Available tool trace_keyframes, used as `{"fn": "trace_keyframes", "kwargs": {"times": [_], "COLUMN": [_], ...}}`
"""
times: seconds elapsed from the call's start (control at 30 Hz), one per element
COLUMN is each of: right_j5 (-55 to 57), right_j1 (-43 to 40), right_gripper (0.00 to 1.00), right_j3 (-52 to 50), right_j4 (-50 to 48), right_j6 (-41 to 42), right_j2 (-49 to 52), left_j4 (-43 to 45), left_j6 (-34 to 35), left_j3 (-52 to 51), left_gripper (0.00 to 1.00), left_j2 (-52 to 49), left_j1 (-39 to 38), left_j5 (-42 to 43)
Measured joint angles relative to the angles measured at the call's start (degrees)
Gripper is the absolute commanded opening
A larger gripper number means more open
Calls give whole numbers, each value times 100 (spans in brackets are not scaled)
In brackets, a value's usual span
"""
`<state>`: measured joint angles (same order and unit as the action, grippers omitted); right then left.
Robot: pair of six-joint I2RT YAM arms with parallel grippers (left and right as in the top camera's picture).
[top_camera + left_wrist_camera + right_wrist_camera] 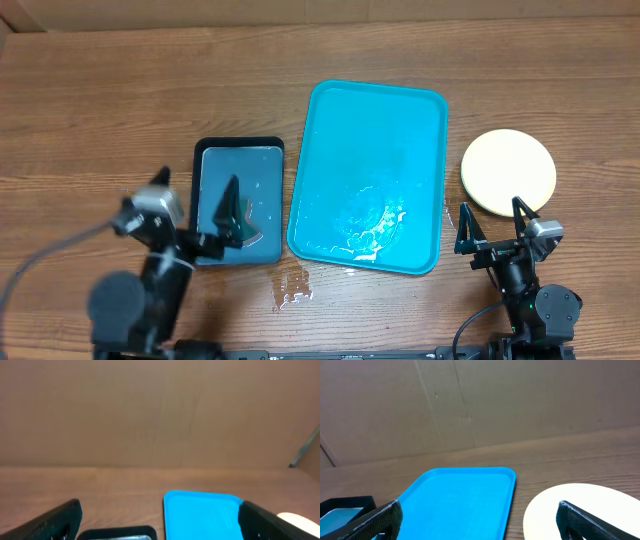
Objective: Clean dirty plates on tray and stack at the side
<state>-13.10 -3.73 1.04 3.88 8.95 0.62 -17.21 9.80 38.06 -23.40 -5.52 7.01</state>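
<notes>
The teal tray (330,110) lies mid-table with no plates on it, only wet streaks near its front. It also shows in the left wrist view (200,510) and the right wrist view (460,500). The plates (507,171) sit right of the tray, upside down, showing one pale yellow underside; how many are stacked I cannot tell. They also show in the right wrist view (555,510) and at the edge of the left wrist view (300,521). My left gripper (231,213) is open and empty over the small black tray. My right gripper (492,226) is open and empty, just in front of the plates.
A small black-edged tray with a blue-grey mat (238,160) lies left of the teal tray. A small puddle (290,285) is on the wood in front of the teal tray. A cardboard wall stands behind the table.
</notes>
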Motion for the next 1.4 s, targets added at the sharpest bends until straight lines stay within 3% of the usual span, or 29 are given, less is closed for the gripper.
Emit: {"fn": "trace_keyframes", "kwargs": {"times": [0.3,0.47,0.53,0.73,1.4], "right_j5": [4,2,2,2,2], "right_j1": [2,0,0,0,0], "right_gripper": [100,100,99,100,100], "right_j3": [0,0,0,0,0], "right_j4": [0,0,0,2,0], "right_j6": [0,0,0,0,-2], "right_j2": [2,2,0,0,0], "left_j4": [1014,1834,1773,1338,1338], "left_j6": [284,446,490,505,505], "left_j3": [-2468,-3359,-3729,-3759,-3759], "left_gripper": [100,100,100,100,100], "left_j2": [2096,2243,2253,2253,2260], "left_j1": [177,256,256,256,256], "left_j5": [-11,-37,-39,-83,-107]}}
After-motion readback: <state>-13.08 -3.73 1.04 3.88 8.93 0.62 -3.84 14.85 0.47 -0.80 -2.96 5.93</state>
